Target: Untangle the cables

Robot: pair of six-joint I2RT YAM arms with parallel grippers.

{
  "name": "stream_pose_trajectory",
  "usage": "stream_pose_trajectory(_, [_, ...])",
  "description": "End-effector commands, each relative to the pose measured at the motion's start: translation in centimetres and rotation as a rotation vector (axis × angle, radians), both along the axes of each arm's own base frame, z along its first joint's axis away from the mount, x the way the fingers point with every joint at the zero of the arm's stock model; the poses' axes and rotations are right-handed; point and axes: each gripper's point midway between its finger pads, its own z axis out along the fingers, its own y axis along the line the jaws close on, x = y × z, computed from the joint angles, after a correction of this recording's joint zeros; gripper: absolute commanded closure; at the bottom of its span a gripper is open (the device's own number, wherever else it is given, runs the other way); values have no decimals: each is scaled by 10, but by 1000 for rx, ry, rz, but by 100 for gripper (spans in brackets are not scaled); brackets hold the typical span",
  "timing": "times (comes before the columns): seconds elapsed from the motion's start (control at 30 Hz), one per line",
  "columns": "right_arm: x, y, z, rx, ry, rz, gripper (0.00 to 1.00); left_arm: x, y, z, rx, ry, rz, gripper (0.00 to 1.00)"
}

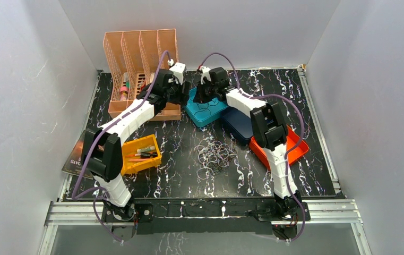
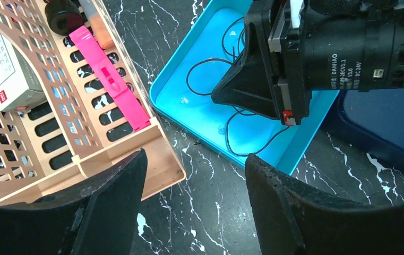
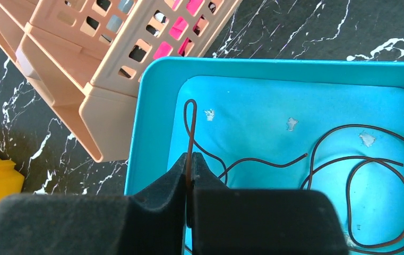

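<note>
Fig. left wrist view | motor housing (image 2: 348, 58) of my right wrist: white print "DAMIAO", beside it "V3.0" and "24V", other small lines illegible | white box (image 2: 0, 69) in peach rack (image 2: 152, 159): red mark, print too small to read | top view, booklet (image 1: 74, 158) at far left: lettering unreadable

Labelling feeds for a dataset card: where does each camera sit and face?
Top external: above and behind, looking down at the table; left arm and right arm show.
Left wrist: on the left arm, facing down at the teal tray; open left end effector shows.
Right wrist: on the right arm, looking into the tray; right end effector pinching a dark cable.
All three share the tray.
</note>
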Motion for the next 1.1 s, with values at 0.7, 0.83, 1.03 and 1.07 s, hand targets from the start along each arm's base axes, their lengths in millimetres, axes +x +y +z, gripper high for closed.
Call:
stream_pose_trajectory(0.7, [-10, -57, 102, -80, -141, -194, 26, -3, 6, 29, -22, -77, 14, 31])
stream_pose_trajectory(0.83, [-12, -65, 112, -91, -155, -229, 26, -3, 6, 30, -25, -80, 14, 30])
stream_pose_trajectory(1.03, [-25, -90, 117, -105, -156, -326, 26, -6, -2, 28, -39, -52, -28, 29])
stream_pose_trajectory(1.07, [-30, -95, 113, -104, -143, -344, 26, -6, -4, 29, -46, -43, -37, 28])
